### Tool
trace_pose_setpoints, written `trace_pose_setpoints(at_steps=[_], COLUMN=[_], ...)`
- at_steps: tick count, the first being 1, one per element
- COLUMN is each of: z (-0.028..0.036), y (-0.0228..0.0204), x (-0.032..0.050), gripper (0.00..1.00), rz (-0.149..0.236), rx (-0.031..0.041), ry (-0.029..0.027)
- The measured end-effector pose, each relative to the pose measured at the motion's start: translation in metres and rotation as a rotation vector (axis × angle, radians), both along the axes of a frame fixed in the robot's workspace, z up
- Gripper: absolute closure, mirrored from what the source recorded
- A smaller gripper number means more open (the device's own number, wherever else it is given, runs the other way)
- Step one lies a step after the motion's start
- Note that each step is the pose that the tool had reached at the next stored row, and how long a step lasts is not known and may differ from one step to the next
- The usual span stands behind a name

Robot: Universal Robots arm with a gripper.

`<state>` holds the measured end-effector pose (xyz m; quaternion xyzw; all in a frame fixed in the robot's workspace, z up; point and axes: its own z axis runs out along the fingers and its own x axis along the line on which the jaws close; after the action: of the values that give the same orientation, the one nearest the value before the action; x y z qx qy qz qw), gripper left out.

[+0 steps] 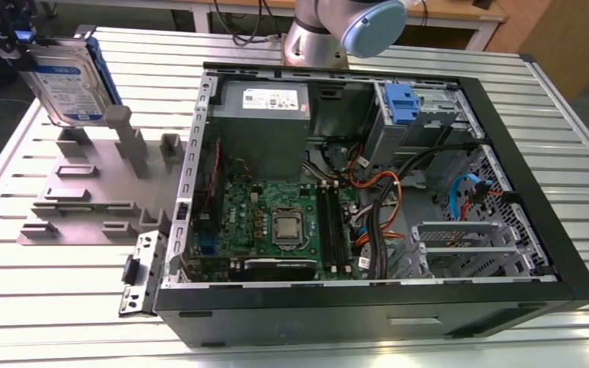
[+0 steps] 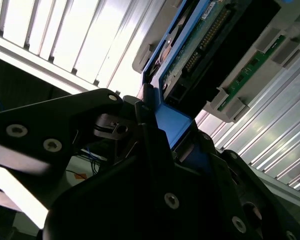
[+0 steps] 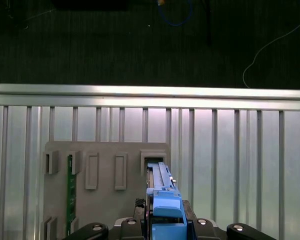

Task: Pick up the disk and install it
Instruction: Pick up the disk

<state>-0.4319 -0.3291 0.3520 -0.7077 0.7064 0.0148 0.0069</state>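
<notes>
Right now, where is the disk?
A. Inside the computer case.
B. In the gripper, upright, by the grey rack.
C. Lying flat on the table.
B: the gripper clamps the disk upright beside the grey rack, outside the computer case.

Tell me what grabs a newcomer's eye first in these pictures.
The open computer case fills the middle of the slatted table in the exterior view, its green circuit board and cables bared. At that view's upper left, the disk hangs upright above a grey holder, the claw clamped on its blue rail.
</notes>
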Motion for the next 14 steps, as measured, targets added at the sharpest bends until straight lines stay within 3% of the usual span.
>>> trace_pose_setpoints(at_steps=[14], z=[0.0038], y=[0.0], x=[0.0], gripper=[0.64], rz=[0.0], rx=[-0.0001], ry=[-0.0001])
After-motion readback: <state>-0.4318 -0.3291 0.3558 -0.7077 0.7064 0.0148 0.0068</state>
